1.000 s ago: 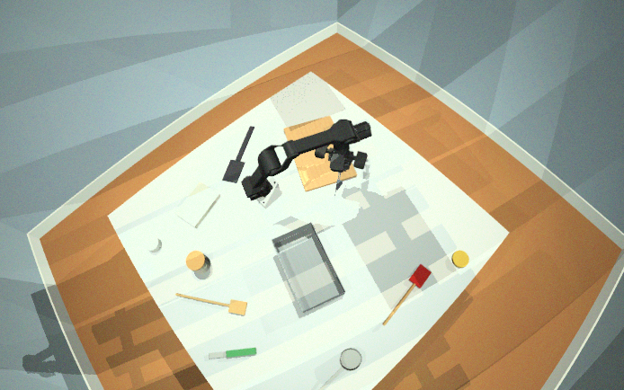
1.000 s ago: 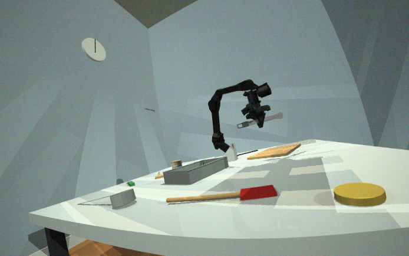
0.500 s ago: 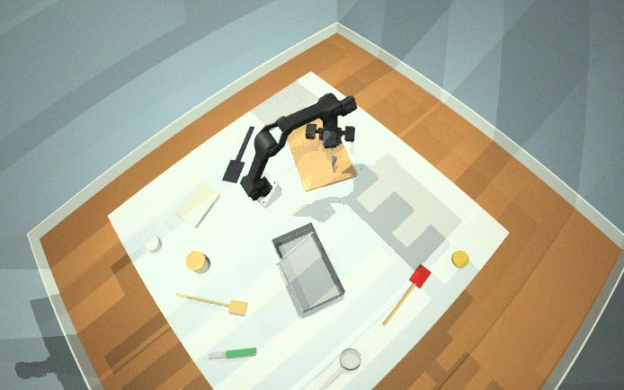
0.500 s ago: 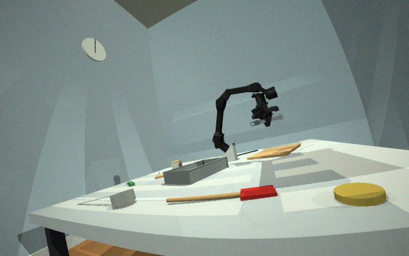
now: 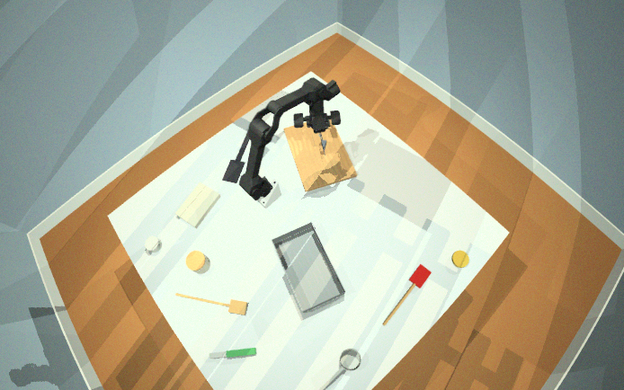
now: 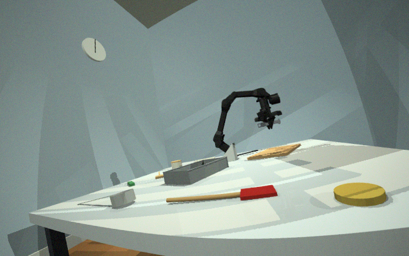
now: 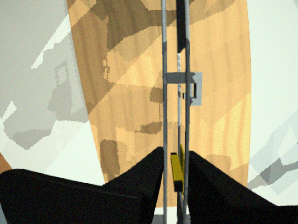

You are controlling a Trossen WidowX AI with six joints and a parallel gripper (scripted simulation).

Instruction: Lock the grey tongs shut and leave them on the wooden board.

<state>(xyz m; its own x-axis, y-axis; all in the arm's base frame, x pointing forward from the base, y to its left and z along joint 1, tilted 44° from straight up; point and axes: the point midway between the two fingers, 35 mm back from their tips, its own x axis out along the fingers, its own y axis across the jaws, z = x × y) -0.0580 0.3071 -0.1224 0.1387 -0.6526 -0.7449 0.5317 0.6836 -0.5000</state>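
End effector (image 5: 319, 129) (image 6: 270, 127) (image 7: 174, 155): fingers nearly closed, clamped on the grey tongs (image 5: 323, 144) (image 6: 263, 124) (image 7: 165, 117), whose two arms run close together, side by side, between the black fingers in the wrist view. Tongs are held in the air above the wooden board (image 5: 317, 161) (image 6: 276, 151) (image 7: 220, 120), apart from its surface; whether the hinge lock is engaged cannot be told. Roasting tin (image 5: 282, 261) (image 6: 193, 175) stands on the worktop (image 5: 248, 257) (image 6: 144, 217), apart from the board, with the red-headed tool (image 5: 419, 276) (image 6: 258, 192) and yellow disc (image 5: 459, 259) (image 6: 359, 194) lying farther off.
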